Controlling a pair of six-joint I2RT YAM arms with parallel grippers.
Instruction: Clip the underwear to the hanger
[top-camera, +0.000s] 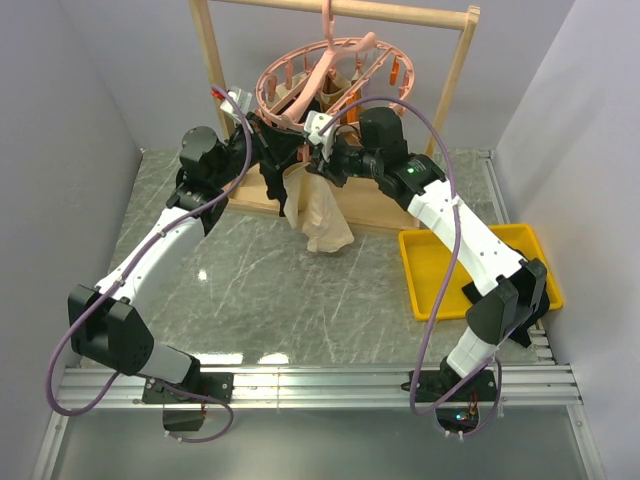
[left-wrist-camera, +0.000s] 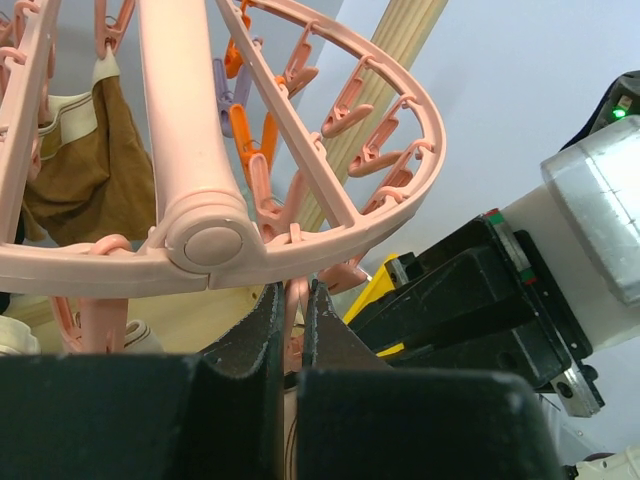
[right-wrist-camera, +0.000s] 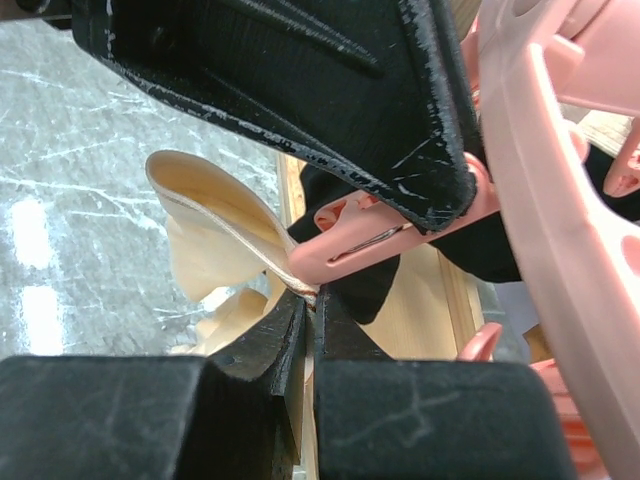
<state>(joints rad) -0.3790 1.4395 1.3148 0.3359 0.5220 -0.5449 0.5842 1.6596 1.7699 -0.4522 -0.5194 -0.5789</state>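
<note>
Right fingers pinching folded edge of cream underwear, left fingers squeezing pink clip on hanger

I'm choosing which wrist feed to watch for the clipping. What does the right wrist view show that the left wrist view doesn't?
Only the right wrist view: the beige underwear, its edge pinched in the right gripper just under a pink clip, plus the marble table. Only the left wrist view: a brown garment and orange clips. Both: the pink hanger and the left gripper squeezing the clip.
</note>
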